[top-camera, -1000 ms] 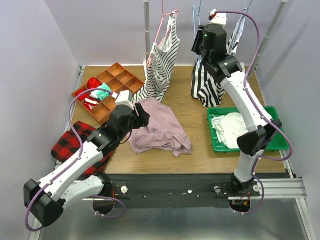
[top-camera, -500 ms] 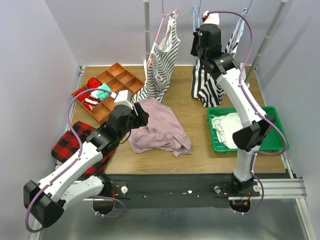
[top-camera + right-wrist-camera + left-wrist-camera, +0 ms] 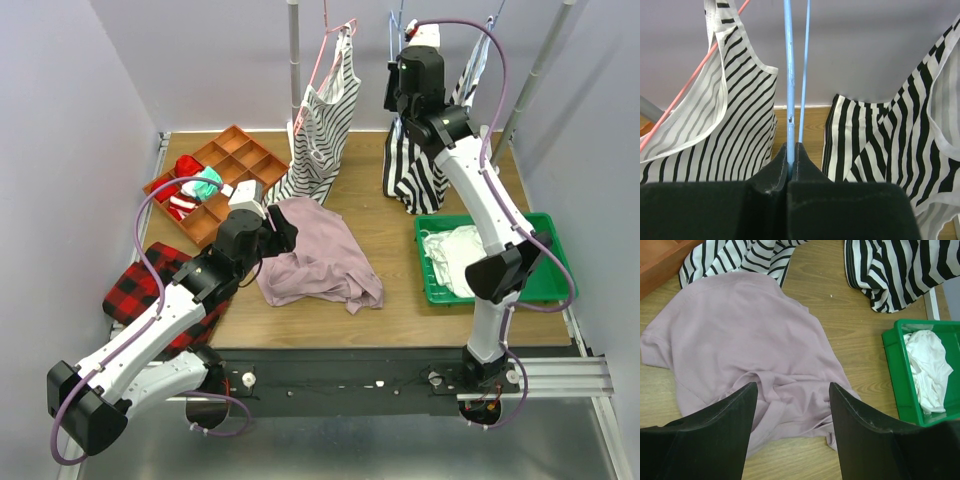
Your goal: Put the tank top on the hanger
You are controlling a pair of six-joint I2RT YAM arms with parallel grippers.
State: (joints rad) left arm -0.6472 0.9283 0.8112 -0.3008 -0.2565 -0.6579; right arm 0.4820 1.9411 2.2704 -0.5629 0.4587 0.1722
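The mauve-pink tank top [image 3: 318, 254] lies crumpled on the table's middle; it fills the left wrist view [image 3: 740, 350]. My left gripper [image 3: 284, 232] is open well above the top's left edge, jaws spread over the fabric [image 3: 790, 405]. The pale blue wire hanger [image 3: 393, 35] hangs at the back rail. My right gripper [image 3: 402, 68] is shut on the hanger's wire [image 3: 789, 75], which passes up between its fingers [image 3: 792, 152].
Striped tops hang on a pink hanger [image 3: 325, 120] and at the back right [image 3: 412, 165]. An orange divided tray [image 3: 215, 170] sits at the left, a red plaid cloth [image 3: 145, 285] near it. A green bin [image 3: 545, 285] with a white garment [image 3: 460, 255] stands at the right.
My right gripper has closed on the blue hanger at the rail. The left arm has barely moved.
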